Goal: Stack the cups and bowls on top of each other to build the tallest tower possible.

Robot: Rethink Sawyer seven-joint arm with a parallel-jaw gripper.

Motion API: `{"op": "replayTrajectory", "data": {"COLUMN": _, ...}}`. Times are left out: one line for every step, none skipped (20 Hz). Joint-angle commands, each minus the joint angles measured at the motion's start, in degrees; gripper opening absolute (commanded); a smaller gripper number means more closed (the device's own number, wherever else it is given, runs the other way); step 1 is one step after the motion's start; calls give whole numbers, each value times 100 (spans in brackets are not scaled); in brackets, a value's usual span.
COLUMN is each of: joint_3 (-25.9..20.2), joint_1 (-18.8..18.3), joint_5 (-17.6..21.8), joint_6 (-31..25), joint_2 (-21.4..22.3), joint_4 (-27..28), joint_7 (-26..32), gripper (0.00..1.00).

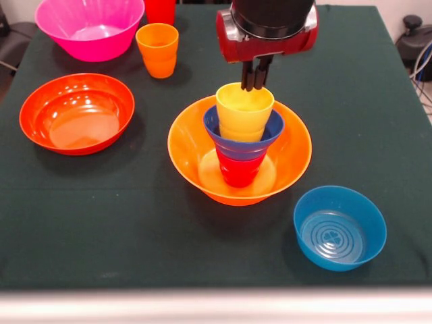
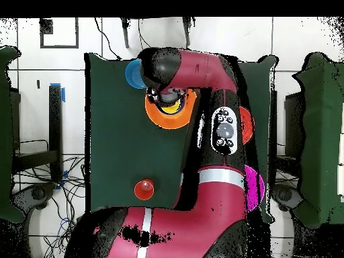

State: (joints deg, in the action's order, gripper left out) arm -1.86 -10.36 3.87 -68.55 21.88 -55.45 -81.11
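Tower [image 1: 241, 145]: stands near the middle of the dark green table [image 1: 378, 121]; the base is the big yellow-orange bowl [image 1: 202, 145], upright; inside it a red cup [image 1: 238, 169] stands on the bowl's floor; a small dark blue bowl [image 1: 260, 142] sits on that cup; a yellow cup [image 1: 244, 111] sits upright in the dark blue bowl, its mouth open to the top.

Gripper [image 1: 256, 82]: hangs straight down over the tower from the red and black arm [image 1: 266, 27]; the two dark fingers [image 1: 260, 71] are pressed close together, with no clear gap between them; their tips are at the far rim of the yellow cup; whether they touch or pinch the rim I cannot tell.

Overhead: the arm's head covers most of the tower; only the orange ring of the base bowl and a little yellow show beneath it.

Light blue bowl [image 1: 339, 227]: upright and empty, at the near right of the front view, just beside the tower's base but apart from it.

Orange-red bowl [image 1: 77, 113]: wide and shallow, upright, well to the left of the tower.

Pink bowl [image 1: 90, 27]: big, upright, at the far left corner.

Orange cup [image 1: 157, 50]: upright, just right of the pink bowl.

Another red cup [image 1: 160, 10]: at the far edge behind the orange cup, cut off by the frame.
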Motion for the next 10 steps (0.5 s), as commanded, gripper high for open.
{"op": "replayTrajectory", "data": {"joint_3": -392, "joint_1": 40, "joint_5": 19, "joint_6": -693, "joint_2": 65, "joint_4": -346, "joint_7": -58, "gripper": 0}}
{"op": "replayTrajectory", "data": {"joint_3": -377, "joint_1": 43, "joint_5": 32, "joint_6": -739, "joint_2": 94, "joint_4": -354, "joint_7": -43, "gripper": 0}}
{"op": "replayTrajectory", "data": {"joint_3": -381, "joint_1": 44, "joint_5": 20, "joint_6": -789, "joint_2": 110, "joint_4": -349, "joint_7": -46, "gripper": 0}}
{"op": "replayTrajectory", "data": {"joint_3": -382, "joint_1": 45, "joint_5": 14, "joint_6": -826, "joint_2": 120, "joint_4": -339, "joint_7": -50, "gripper": 0}}
{"op": "replayTrajectory", "data": {"joint_3": -400, "joint_1": 51, "joint_5": -3, "joint_6": -865, "joint_2": 97, "joint_4": -291, "joint_7": -72, "gripper": 0}}
{"op": "replayTrajectory", "data": {"joint_3": -432, "joint_1": 45, "joint_5": -51, "joint_6": -823, "joint_2": 96, "joint_4": -308, "joint_7": -112, "gripper": 0}}
{"op": "replayTrajectory", "data": {"joint_3": -455, "joint_1": 31, "joint_5": -101, "joint_6": -733, "joint_2": 155, "joint_4": -414, "joint_7": -139, "gripper": 0}}
{"op": "replayTrajectory", "data": {"joint_3": -476, "joint_1": 32, "joint_5": -123, "joint_6": -683, "joint_2": 159, "joint_4": -444, "joint_7": -154, "gripper": 0}}
{"op": "replayTrajectory", "data": {"joint_3": -499, "joint_1": 46, "joint_5": -158, "joint_6": -636, "joint_2": 131, "joint_4": -419, "joint_7": -217, "gripper": 0}}
{"op": "replayTrajectory", "data": {"joint_3": -515, "joint_1": 54, "joint_5": -193, "joint_6": -592, "joint_2": 124, "joint_4": -433, "joint_7": -264, "gripper": 0}}
